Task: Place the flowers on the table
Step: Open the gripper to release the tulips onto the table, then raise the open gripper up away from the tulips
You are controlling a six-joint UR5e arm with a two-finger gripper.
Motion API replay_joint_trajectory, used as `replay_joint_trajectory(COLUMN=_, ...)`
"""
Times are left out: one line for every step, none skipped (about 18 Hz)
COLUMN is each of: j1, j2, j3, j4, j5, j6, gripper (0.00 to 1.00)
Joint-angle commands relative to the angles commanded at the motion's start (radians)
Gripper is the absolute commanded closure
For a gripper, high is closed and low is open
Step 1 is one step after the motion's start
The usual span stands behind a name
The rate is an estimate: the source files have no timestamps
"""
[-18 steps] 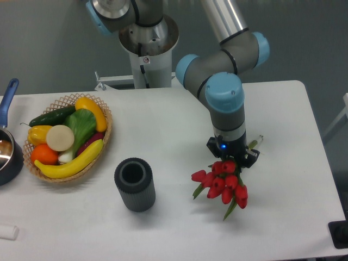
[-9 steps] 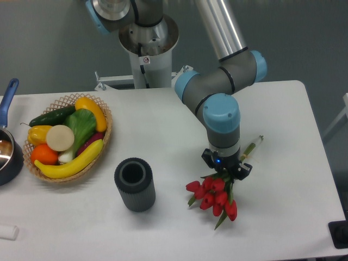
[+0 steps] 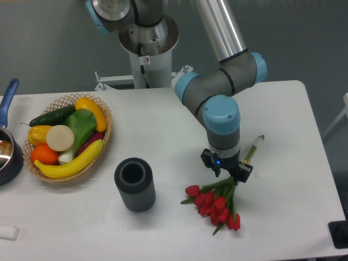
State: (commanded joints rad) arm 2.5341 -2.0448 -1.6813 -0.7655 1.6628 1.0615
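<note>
We see the black two-finger gripper [image 3: 225, 172] low over the white rounded-corner table [image 3: 283, 125], clenched on the green stems of the red tulip bunch [image 3: 215, 203], whose blooms lie on the tabletop right of a dark ribbed cylinder [image 3: 134, 184].

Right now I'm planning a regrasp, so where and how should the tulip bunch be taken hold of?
Grip the flowers by the bundled green stems, roughly where the gripper now sits, coming from above. The bunch lies low and slanted over the table, red heads toward the front edge and stem end toward the back right, so the narrow stems suit two fingers closing across them; the heads look soft.
</note>
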Motion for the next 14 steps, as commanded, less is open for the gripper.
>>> replay_joint_trajectory(j1=-0.002, j2=0.012, j3=0.002, j4=0.000, j5=0.000, j6=-0.008, gripper=0.00)
replay_joint_trajectory(j1=0.000, j2=0.026, j3=0.003, j4=0.000, j5=-0.002, j6=-0.008, gripper=0.00)
replay_joint_trajectory(j1=0.002, j2=0.038, j3=0.014, j4=0.000, j5=-0.003, j6=-0.009, gripper=0.00)
replay_joint_trajectory(j1=0.002, j2=0.048, j3=0.032, j4=-0.002, j5=-0.008, j6=-0.012, gripper=0.00)
replay_joint_trajectory(j1=0.003, j2=0.049, j3=0.053, j4=-0.002, j5=0.000, j6=-0.014, gripper=0.00)
replay_joint_trajectory(j1=0.005, j2=0.049, j3=0.070, j4=-0.011, j5=0.006, j6=-0.012, gripper=0.00)
replay_joint_trajectory(j1=0.008, j2=0.051, j3=0.084, j4=-0.017, j5=0.008, j6=-0.011, gripper=0.00)
replay_joint_trajectory(j1=0.012, j2=0.054, j3=0.092, j4=-0.018, j5=0.008, j6=-0.006, gripper=0.00)
replay_joint_trajectory(j1=0.026, j2=0.067, j3=0.100, j4=-0.026, j5=0.006, j6=-0.003, gripper=0.00)
replay_joint_trajectory(j1=0.050, j2=0.086, j3=0.106, j4=-0.047, j5=0.003, j6=-0.002, gripper=0.00)
replay_joint_trajectory(j1=0.069, j2=0.112, j3=0.127, j4=-0.104, j5=-0.001, j6=0.005, gripper=0.00)
replay_joint_trajectory(j1=0.083, j2=0.118, j3=0.139, j4=-0.160, j5=-0.006, j6=0.029, gripper=0.00)
replay_joint_trajectory(j1=0.106, j2=0.124, j3=0.155, j4=-0.219, j5=-0.008, j6=0.082, gripper=0.00)
replay_joint_trajectory(j1=0.133, j2=0.146, j3=0.164, j4=-0.276, j5=-0.017, j6=0.153, gripper=0.00)
